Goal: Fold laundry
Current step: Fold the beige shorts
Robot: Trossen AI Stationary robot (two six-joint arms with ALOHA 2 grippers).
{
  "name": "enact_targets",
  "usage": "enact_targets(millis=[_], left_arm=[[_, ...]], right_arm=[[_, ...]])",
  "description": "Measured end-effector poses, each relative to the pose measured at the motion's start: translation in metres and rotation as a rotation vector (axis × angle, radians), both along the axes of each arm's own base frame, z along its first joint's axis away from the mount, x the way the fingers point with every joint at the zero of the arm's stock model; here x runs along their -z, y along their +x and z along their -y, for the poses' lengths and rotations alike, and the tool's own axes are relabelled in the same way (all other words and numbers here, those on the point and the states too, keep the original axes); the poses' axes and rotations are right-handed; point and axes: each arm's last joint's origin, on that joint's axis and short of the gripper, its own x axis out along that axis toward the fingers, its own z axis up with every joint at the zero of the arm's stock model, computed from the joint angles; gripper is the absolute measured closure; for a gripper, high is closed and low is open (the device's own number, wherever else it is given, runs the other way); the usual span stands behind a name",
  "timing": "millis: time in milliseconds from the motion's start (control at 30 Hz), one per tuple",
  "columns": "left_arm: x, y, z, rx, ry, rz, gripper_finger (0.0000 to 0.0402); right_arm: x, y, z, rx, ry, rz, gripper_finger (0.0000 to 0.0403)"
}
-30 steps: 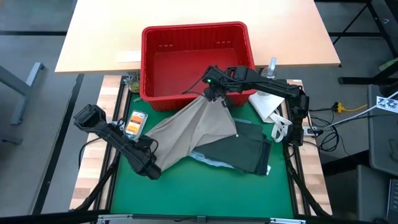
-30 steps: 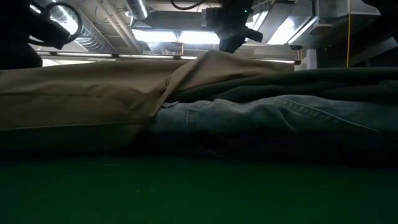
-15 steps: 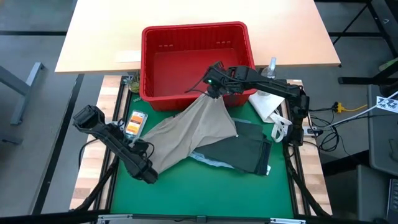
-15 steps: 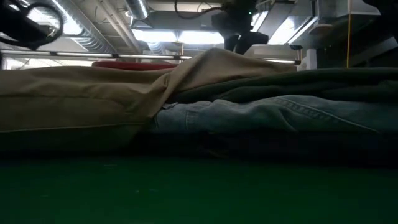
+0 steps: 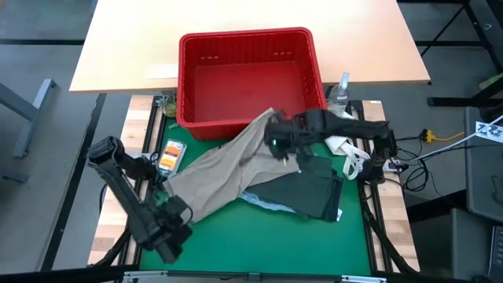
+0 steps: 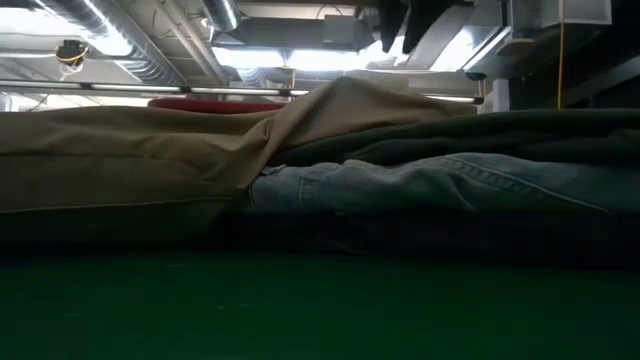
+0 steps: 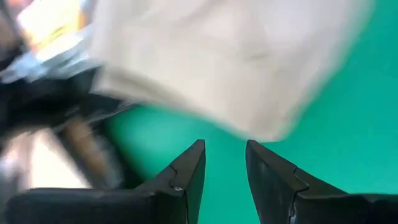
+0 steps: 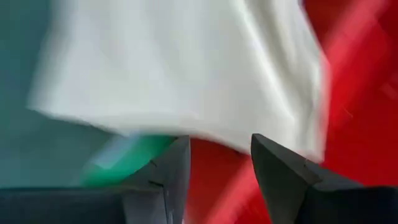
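Since the khaki piece (image 5: 236,169) runs as a long diagonal strip from lower left to upper right of the high view, each of its ends lies close to a different arm, and that is the relation any fold of it would turn on. Its upper right end drapes up against the front wall of the red basket (image 5: 189,79) at the top of the bench's green mat (image 5: 259,244); its lower left end reaches down toward the mat's left edge. Under its right half lie the olive piece (image 5: 310,192) and a sliver of light denim (image 5: 263,203), right of centre. Just past the khaki's upper end, to its right, sits the right pincer (image 5: 275,141), and its wrist view shows the fingers spread and empty, the pale cloth edge just ahead of them with red basket wall beyond. Below the khaki's lower end, in the lower left of the frame, sits the left pincer (image 5: 174,229); its fingers stand apart, gripping nothing, with the cloth's corner a little ahead over bare mat. By my reading, the right arm is nearer the basket end and the left nearer the low end.
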Motion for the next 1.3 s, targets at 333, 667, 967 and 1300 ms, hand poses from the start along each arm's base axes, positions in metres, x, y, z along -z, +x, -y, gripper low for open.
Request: enact_targets(millis=[333,667,967,1300], left_arm=[[0.010,0.009,0.044,0.294,-0.042,0.559,0.0290],[0.027,0.036,0.030,0.344,-0.009,0.615,0.0290],[0.027,0.050,0.018,0.294,0.010,0.613,0.0290],[0.027,0.057,0.011,0.284,0.026,0.605,0.0290]], right_arm=[[0.043,-0.013,-0.076,-0.149,-0.017,-0.149,0.0233],[0.093,-0.024,-0.082,-0.005,-0.190,-0.240,0.0233],[0.103,-0.028,-0.084,0.027,-0.114,-0.285,0.0233],[0.102,-0.031,-0.094,0.102,-0.119,-0.221,0.0233]])
